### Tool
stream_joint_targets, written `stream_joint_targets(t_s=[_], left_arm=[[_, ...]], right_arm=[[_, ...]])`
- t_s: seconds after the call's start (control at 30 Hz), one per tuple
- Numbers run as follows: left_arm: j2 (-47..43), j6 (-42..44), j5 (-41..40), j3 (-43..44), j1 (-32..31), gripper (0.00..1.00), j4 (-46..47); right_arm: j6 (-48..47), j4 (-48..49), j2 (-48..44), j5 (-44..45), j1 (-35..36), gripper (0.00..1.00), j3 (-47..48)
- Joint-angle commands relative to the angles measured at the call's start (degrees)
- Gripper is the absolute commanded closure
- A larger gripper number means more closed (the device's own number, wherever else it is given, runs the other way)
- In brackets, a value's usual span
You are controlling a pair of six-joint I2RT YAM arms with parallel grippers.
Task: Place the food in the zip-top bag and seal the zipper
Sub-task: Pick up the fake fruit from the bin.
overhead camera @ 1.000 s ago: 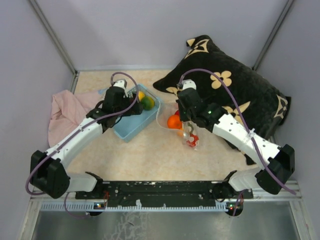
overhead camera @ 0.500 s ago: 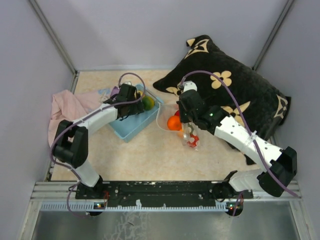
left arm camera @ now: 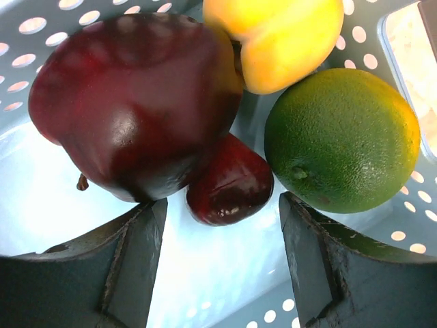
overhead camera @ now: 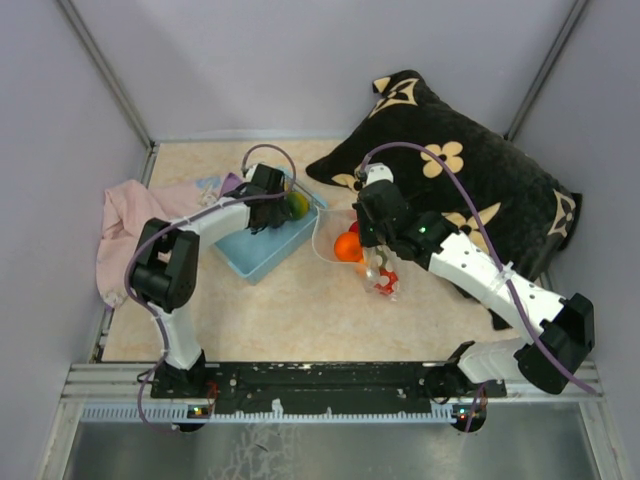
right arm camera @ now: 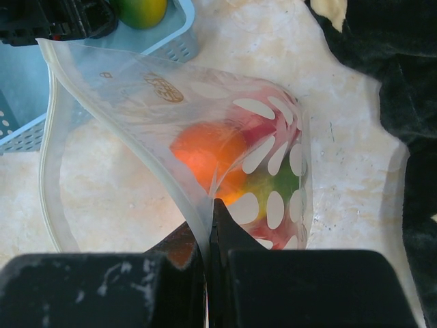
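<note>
My left gripper (overhead camera: 276,197) (left arm camera: 220,229) is open inside the light-blue basket (overhead camera: 248,262), its jaws on either side of a small dark red fruit (left arm camera: 229,188) without touching it. A large dark red apple (left arm camera: 130,102), a yellow fruit (left arm camera: 276,37) and a green lime (left arm camera: 341,140) lie beside it. My right gripper (overhead camera: 373,243) (right arm camera: 213,205) is shut on the rim of the zip-top bag (right arm camera: 150,102), holding its mouth open toward the basket. An orange fruit (right arm camera: 205,154) and red and green pieces sit inside the bag. The zipper strip (right arm camera: 46,184) curves along the open mouth.
A black pillow with cream flowers (overhead camera: 470,170) lies at the back right, close behind the bag. A pink cloth (overhead camera: 135,225) lies left of the basket. Grey walls close in the table on three sides.
My left arm has lowered its gripper into the basket to the fruits at its far end. The right gripper and bag have barely moved.
</note>
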Motion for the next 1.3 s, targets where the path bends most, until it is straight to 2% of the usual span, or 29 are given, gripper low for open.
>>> stream_joint_targets(t_s=[0.0,0.27,0.6,0.7,1.27], left_arm=[[1.9,-0.9,-1.7,2.5,0.6,0.28,1.5],[3.6,-0.9,-1.5,1.2,0.8,0.29,2.6],[3.5,0.6,-0.7,-0.2,1.1,0.37,1.8],[2.1,1.0,-0.2,-1.5,1.2,0.41,1.6],[-11.5,2.0,4.3,-12.2,1.2,0.49,-0.5]], right_arm=[[0.0,2.1,-1.7,0.0,-0.4,1.00,-0.1],[-0.4,1.3,0.2,-1.0,-0.4,1.00,1.6],[0.1,2.2,-0.8,-1.7,-0.4,1.00,-0.5],[0.3,2.4,-0.9,-1.9,-0.4,1.00,-0.7],[0.7,2.5,-2.4,-1.8,-0.4,1.00,-1.9]])
